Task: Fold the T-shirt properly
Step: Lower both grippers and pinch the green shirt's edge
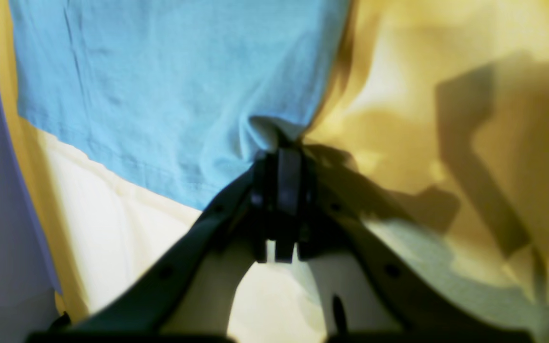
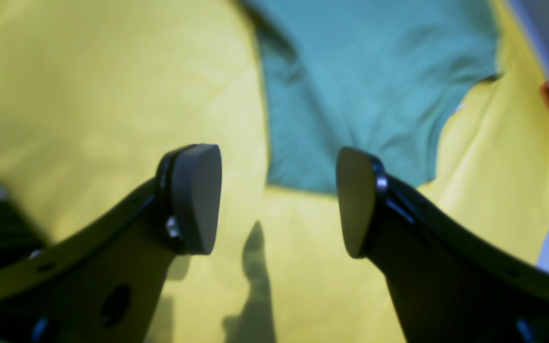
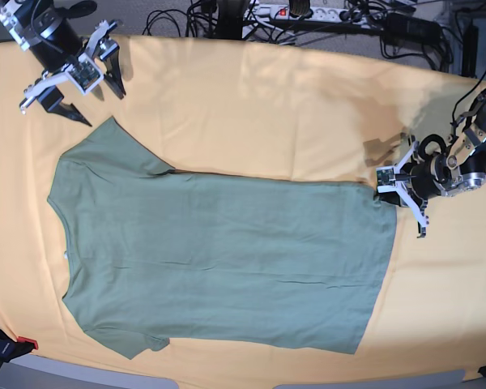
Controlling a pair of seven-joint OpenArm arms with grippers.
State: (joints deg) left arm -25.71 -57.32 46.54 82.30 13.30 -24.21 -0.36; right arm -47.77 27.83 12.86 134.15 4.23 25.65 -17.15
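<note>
T-shirt point(image 3: 219, 259) lies flat on yellow cloth point(image 3: 267, 105) covering worktop, neck toward right arm's side, hem toward left arm. Left hand point(image 1: 278, 143) clenched on hem corner, fabric bunched between fingers. Right hand point(image 2: 278, 200) released, jaws wide, hovering above cloth near sleeve, touching nothing.

Base view evenly bright, sharp. Both wrist views soft, blurred, colour-shifted: T-shirt point(image 1: 169, 90) reads blue. Hard arm shadows on yellow-orange cloth point(image 1: 446, 143), which glares pale.
</note>
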